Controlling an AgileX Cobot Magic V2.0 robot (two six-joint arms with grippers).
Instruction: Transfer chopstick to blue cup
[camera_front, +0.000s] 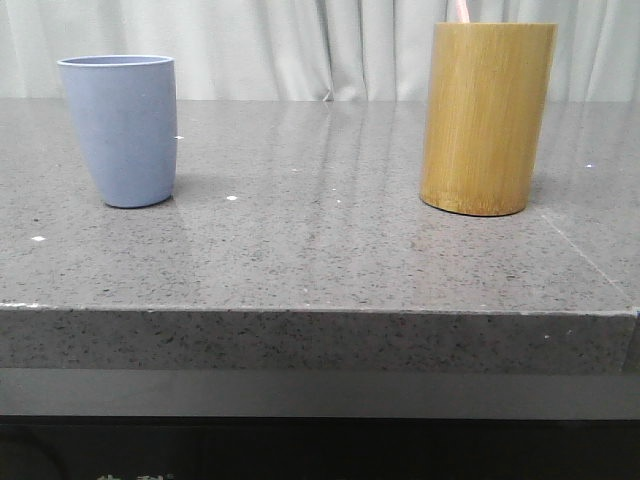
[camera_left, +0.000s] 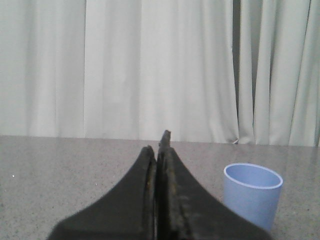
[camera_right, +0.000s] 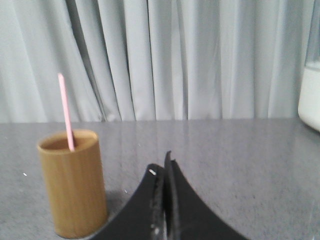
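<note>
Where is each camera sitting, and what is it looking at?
Front view: low at the table's near edge, facing forward at the blue cup on the left and the bamboo holder on the right; the chopstick tip pokes out of it.
Left wrist view: on the left arm, looking past the shut left gripper toward the curtain.
Right wrist view: on the right arm, past the shut right gripper.
Shared: front and left wrist both see the cup; front and right wrist both see the holder and chopstick.

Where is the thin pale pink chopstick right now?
The thin pale pink chopstick stands in the yellow-brown bamboo cylinder on the table's right side, apart from the periwinkle-blue cup at left.
</note>
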